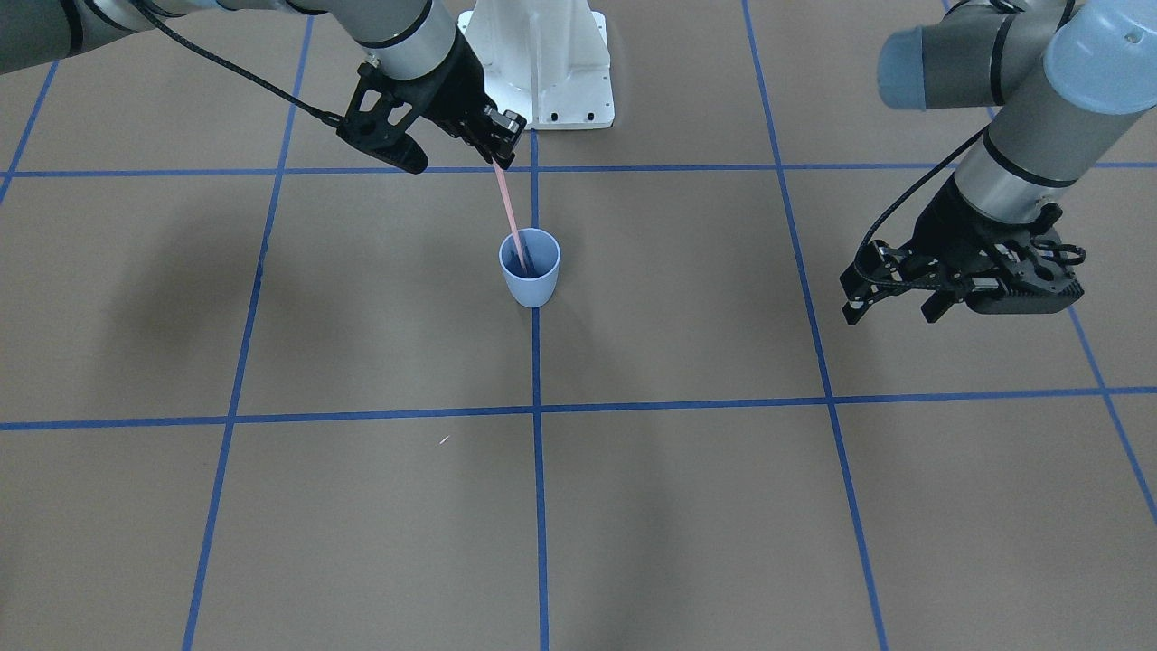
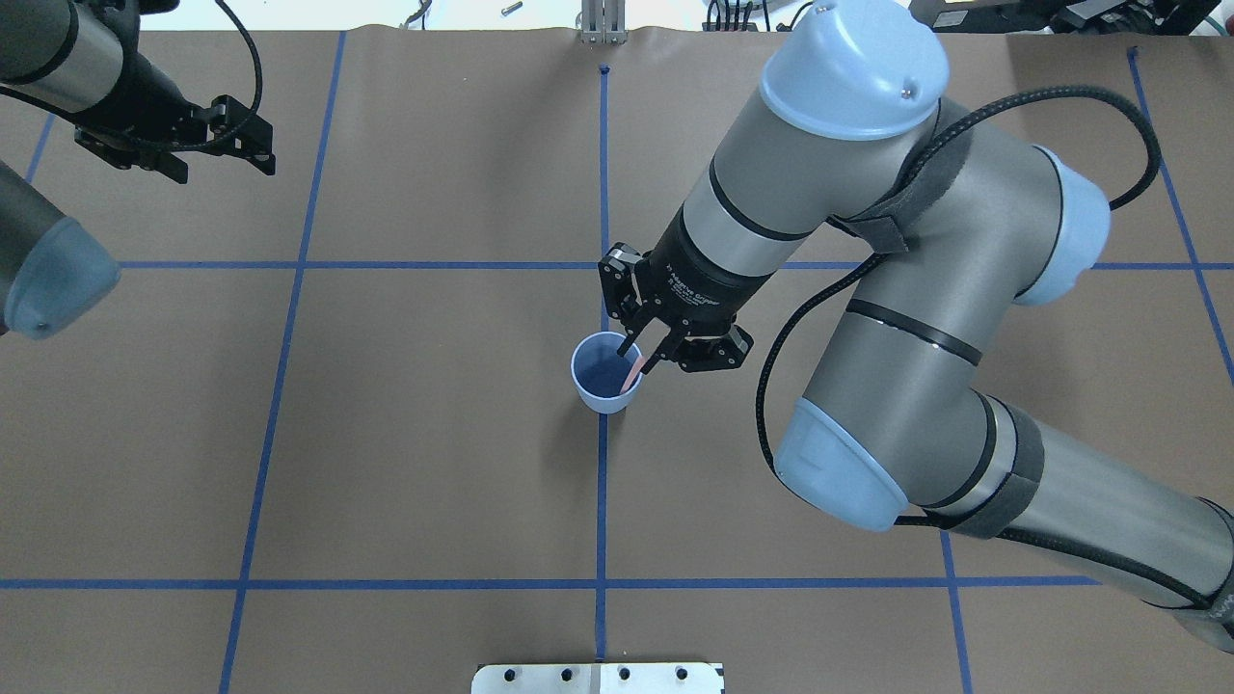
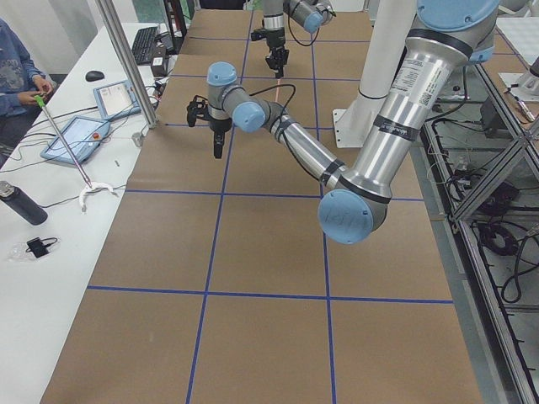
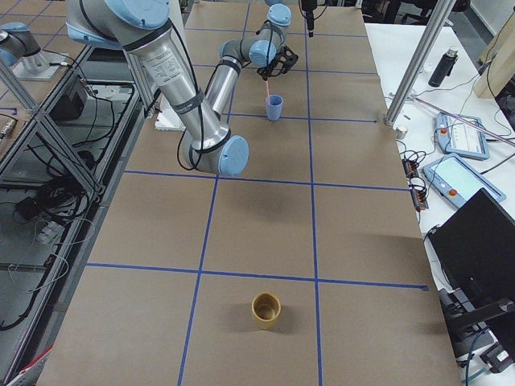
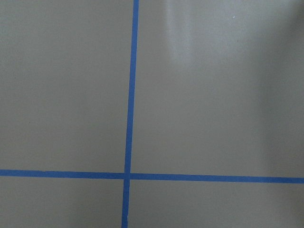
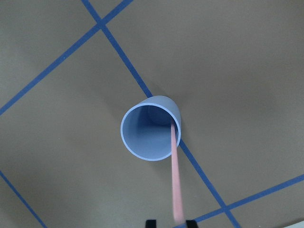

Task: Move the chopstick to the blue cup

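The blue cup (image 1: 531,271) stands upright on the centre blue tape line; it also shows in the overhead view (image 2: 603,373) and the right wrist view (image 6: 151,135). The pink chopstick (image 1: 509,210) leans with its lower end inside the cup and rests on the rim (image 6: 175,180). My right gripper (image 1: 503,161) is above the cup at the stick's top end. In the right wrist view its fingertips (image 6: 151,223) stand slightly apart on either side of the stick, with gaps showing. My left gripper (image 1: 893,309) is open and empty, well away to the side.
A tan cup (image 4: 265,310) stands far off toward the table's right end. The robot's white base (image 1: 542,63) is just behind the blue cup. Side tables with tablets and an operator (image 3: 17,76) lie along the far edge.
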### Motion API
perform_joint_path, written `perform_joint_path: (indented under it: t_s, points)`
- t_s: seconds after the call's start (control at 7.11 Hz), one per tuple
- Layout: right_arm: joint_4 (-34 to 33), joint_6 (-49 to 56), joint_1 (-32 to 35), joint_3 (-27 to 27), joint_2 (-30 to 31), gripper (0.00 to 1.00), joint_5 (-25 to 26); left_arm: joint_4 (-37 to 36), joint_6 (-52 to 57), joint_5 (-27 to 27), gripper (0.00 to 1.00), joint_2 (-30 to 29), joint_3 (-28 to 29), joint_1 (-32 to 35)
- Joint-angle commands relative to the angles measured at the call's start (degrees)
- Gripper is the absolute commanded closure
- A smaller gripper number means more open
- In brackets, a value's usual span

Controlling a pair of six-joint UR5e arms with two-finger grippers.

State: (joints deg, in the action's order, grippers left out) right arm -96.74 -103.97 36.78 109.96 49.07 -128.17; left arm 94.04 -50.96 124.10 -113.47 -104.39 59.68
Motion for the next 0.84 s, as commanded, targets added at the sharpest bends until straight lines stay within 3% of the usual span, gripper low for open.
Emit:
perform_joint_path:
  t_s: [0.0,0.14,0.42,0.7]
  points:
    - [0.06,-0.09,0.39,0.51,-0.11,0.0,0.64,0.0,-0.02,0.0,0.02,0.0,0.07,-0.01]
    - [-0.02,0.09,4.23,1.12,0.58,0.0,-0.4,0.0,0.07,0.0,0.02,0.0,0.07,-0.01]
    - [-0.02,4.88,11.27,7.34,8.8,0.0,-1.91,0.0,1.99,0.0,0.02,0.96,0.07,0.08]
    - [0.15,24.93,16.46,6.93,18.29,0.0,-0.69,0.0,8.14,0.0,0.02,2.63,0.07,1.65]
